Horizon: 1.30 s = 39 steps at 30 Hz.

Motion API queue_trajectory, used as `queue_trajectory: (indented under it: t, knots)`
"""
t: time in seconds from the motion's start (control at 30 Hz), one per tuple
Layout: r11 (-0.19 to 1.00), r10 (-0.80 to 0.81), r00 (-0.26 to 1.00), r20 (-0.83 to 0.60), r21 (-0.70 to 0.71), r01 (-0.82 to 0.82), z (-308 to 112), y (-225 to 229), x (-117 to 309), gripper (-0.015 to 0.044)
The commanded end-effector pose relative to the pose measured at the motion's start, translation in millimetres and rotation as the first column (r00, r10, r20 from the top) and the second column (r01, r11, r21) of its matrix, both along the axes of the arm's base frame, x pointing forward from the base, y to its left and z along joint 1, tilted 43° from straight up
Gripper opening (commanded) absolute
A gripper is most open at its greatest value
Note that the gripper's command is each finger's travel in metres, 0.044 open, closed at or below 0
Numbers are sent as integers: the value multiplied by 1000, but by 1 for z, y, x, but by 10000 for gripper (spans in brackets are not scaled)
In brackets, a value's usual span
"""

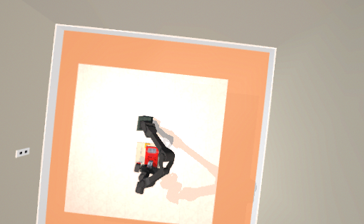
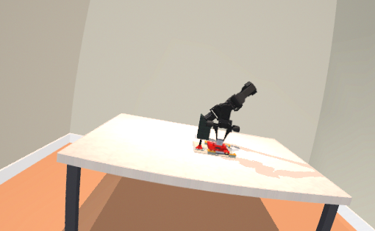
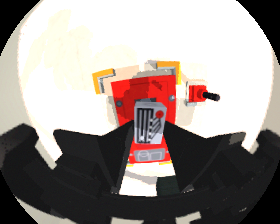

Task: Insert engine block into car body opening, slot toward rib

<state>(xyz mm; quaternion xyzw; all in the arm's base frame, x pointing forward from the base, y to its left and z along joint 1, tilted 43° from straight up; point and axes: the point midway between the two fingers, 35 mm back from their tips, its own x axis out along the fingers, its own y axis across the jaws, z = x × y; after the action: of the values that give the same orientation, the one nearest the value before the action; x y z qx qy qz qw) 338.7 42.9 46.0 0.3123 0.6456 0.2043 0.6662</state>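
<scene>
The grey engine block [image 1: 150,164] [image 2: 220,142] [image 3: 149,123] shows dark slots and a red round spot in the wrist view. My gripper [image 2: 221,138] [image 3: 148,123] is shut on it, with one black finger on each side. The red car body [image 1: 152,155] [image 2: 215,148] [image 3: 165,89] lies under the block on the table. The block is over the body's middle, at or just above its top. A dark patch shows on the body beyond the block in the wrist view. The block and fingers hide the rest of the opening and the rib, so I cannot tell whether the block has entered it.
Yellow corner brackets [image 2: 232,155] [image 3: 177,72] stand at the body's corners. A red piece [image 2: 199,147] [image 3: 196,93] with a black upright stick stands beside the body. The dark green arm base [image 1: 145,118] [image 2: 203,127] stands close by on the pale table [image 1: 104,107] [image 2: 137,147].
</scene>
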Motion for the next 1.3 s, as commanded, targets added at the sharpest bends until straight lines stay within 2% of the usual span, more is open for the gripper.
queue_trajectory:
  t: [0.0,0.47,1.0,1.27]
  knots:
    - [1000,-26,999,-22,6,26,0,0,0,159]
    - [975,224,953,205,-46,-219,0,0,0,159]
    - [1000,-6,1000,-3,4,6,-1,1,0,159]
    - [996,92,992,87,-11,-91,-1,2,0,159]
